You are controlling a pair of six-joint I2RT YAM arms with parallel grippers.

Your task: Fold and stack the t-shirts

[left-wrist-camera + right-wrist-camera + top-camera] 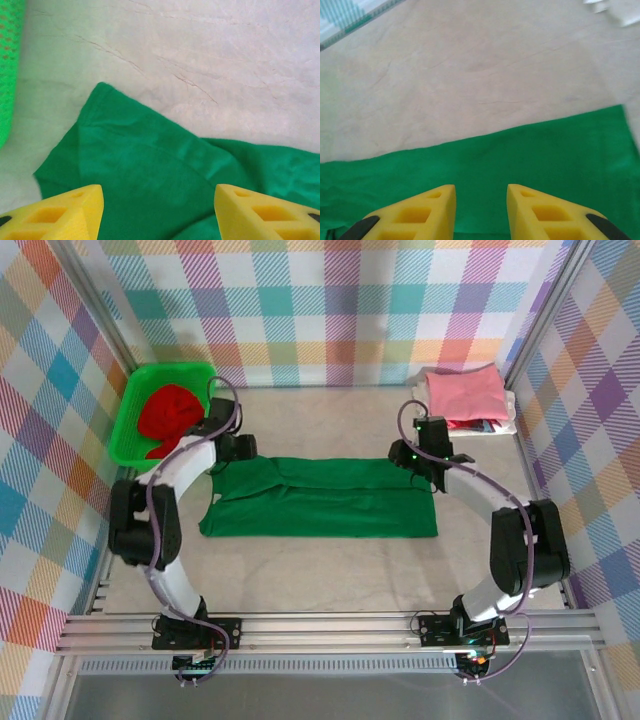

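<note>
Top external view: the dark green t-shirt lies as a long band across the middle of the tabletop, with my left end effector over its left end and my right end effector over its right end. On my left wrist camera the fingers stand wide apart with nothing between them, just green cloth below. On my right wrist camera the gap is narrow but clear, and I am holding nothing there either.

My worry is the left end. The cloth there is rumpled, with a sleeve corner poking out, so the next fold could come out crooked if I grab it as it lies. I might also pinch only the top layer, letting the lower one slide loose. With my right side so narrowly open, a pad could drag the edge as I lift and undo the fold.

Both wrist views cut my fingers off at the bottom edge, so I cannot tell whether the pads touch the shirt. The red t-shirt sits bunched in the basket. At the far right, the pink t-shirt covers most of what lies under it.
</note>
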